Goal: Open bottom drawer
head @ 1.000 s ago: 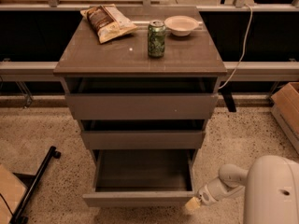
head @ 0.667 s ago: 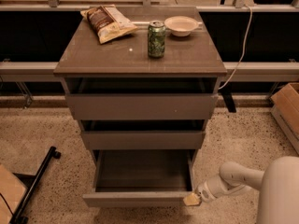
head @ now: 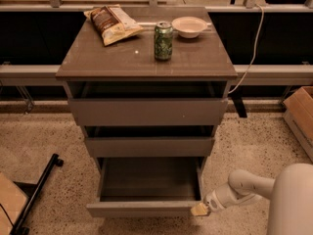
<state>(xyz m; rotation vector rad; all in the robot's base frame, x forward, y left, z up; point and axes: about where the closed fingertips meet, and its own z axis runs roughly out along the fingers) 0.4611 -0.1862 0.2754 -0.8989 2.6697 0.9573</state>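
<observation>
Three grey-brown fronts stack under the counter (head: 122, 58). The bottom drawer (head: 146, 208) stands pulled well out past the counter's front edge with its box open to view, much as it was a second ago. The gripper (head: 199, 209) sits low, below the counter's front right corner, its tan tip at the right end of that drawer's front panel, a touch higher than before. Whether it is clenched or released cannot be told. On the counter, a chip bag (head: 113, 23) lies at the back left corner. A green can (head: 163, 40) stands near the middle and a bowl (head: 190, 26) behind it to the right, unmoved.
</observation>
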